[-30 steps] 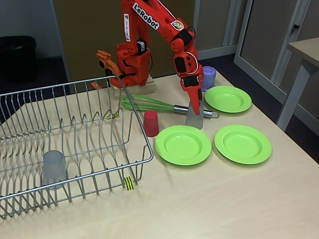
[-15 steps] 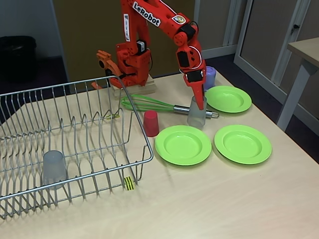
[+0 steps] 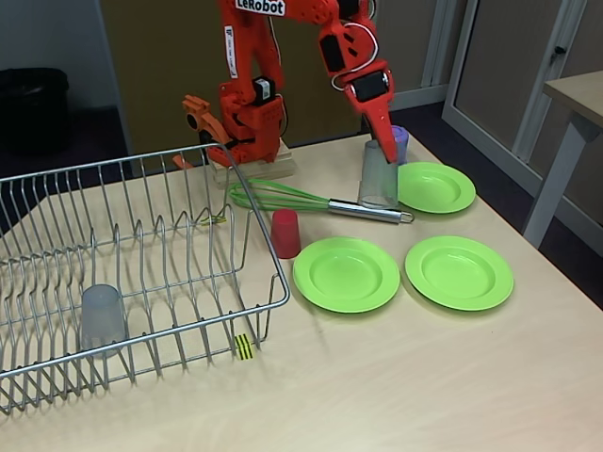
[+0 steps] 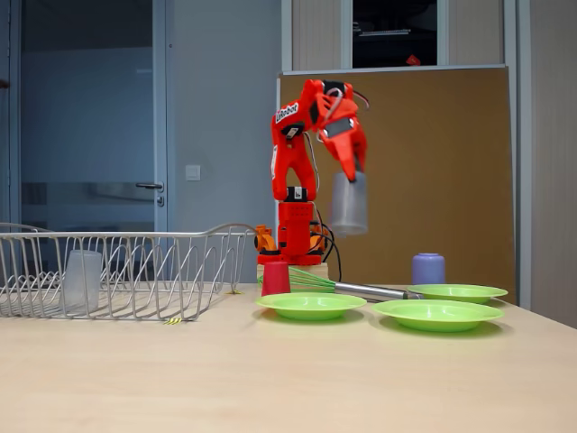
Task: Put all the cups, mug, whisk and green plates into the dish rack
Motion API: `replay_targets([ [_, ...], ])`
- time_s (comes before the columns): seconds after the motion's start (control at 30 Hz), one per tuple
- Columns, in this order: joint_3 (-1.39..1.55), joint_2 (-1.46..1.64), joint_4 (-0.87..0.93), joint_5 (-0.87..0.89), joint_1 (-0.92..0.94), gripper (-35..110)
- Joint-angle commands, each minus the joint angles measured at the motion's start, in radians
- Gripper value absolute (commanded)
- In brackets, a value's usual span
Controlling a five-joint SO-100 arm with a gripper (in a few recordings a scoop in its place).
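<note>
Even, bright indoor light from overhead in both fixed views; shadows under the plates [image 3: 347,273] and rack [image 3: 141,273] are soft and short, no harsh glare, only a mild sheen on the pale bench [image 3: 396,377] and a glint on the whisk [image 3: 367,209] handle. The high view is sharp but a bit grainy, with a dim background at upper left. The low view has a cool bluish cast at the door [image 4: 90,135], and the raised grey cup [image 4: 348,204] looks slightly motion-blurred.
</note>
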Motion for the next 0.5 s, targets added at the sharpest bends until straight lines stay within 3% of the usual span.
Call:
replay_targets([
  [0.0,-0.132,0.078,0.104,-0.192,0.133,14],
  [0.27,-0.453,0.017,0.334,-0.597,0.534,13],
  [0.47,-0.477,-0.144,0.311,-0.758,0.772,14],
])
